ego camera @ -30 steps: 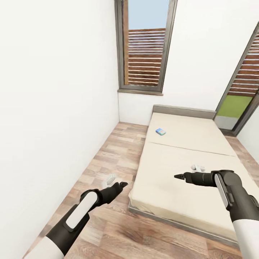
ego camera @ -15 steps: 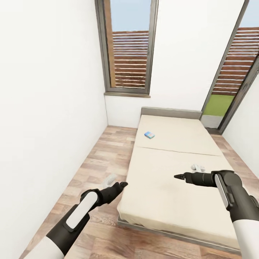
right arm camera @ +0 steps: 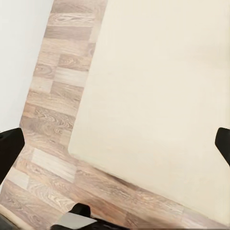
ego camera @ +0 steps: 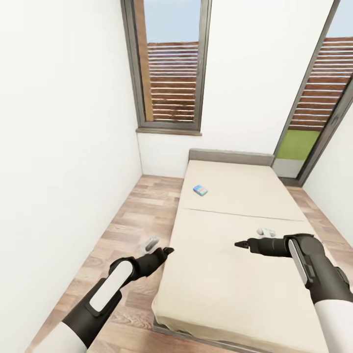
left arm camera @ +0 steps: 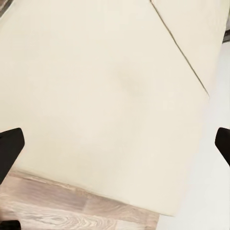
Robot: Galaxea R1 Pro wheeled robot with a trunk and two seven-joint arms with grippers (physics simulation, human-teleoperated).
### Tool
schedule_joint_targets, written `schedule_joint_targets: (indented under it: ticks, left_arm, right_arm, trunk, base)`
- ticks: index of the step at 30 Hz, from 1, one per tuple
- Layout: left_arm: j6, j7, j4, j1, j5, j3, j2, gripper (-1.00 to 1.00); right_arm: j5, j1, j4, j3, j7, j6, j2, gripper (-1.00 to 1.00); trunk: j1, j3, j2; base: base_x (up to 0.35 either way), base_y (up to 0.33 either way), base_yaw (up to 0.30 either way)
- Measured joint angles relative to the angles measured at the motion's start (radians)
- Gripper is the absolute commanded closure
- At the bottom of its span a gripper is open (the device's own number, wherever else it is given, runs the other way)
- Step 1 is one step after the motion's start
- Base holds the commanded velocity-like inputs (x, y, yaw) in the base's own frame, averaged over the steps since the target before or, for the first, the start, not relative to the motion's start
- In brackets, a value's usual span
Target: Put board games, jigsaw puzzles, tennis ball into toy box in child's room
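Bed (ego camera: 230, 255) foot cut off below

Small blue board game (ego camera: 200, 190) – flat on the beige bed (ego camera: 235, 235).

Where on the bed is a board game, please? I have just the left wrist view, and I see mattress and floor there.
Observer: In the head view, a small blue board game lies on the far section of the bed, toward the edge at the view's left.
Operator: Thank you. Is the left gripper near it?
Observer: No. The left gripper is open over the floor beside the bed's near section, well short of it.
Operator: And the right?
Observer: The right gripper hovers open and empty above the near section.
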Motion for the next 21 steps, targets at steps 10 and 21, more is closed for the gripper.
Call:
schedule_joint_targets:
  ticks: [10,21]
  left_arm:
    - [0.000,-0.002,0.000,0.002,-0.049,0.004,0.004,-1.00]
    - [-0.003,-0.003,0.009,0.005,-0.058,0.006,0.007,-1.00]
  right_arm:
    - [-0.002,0.000,0.058,0.059,-0.077,-0.067,0.040,-1.00]
    - [-0.008,0.000,0.079,0.072,-0.119,-0.083,0.069,-1.00]
  trunk:
    - [0.000,0.000,0.000]
    - [0.000,0.000,0.000]
  base:
    - [0.330,-0.010,-0.004]
    - [0.249,0.082,-0.007]
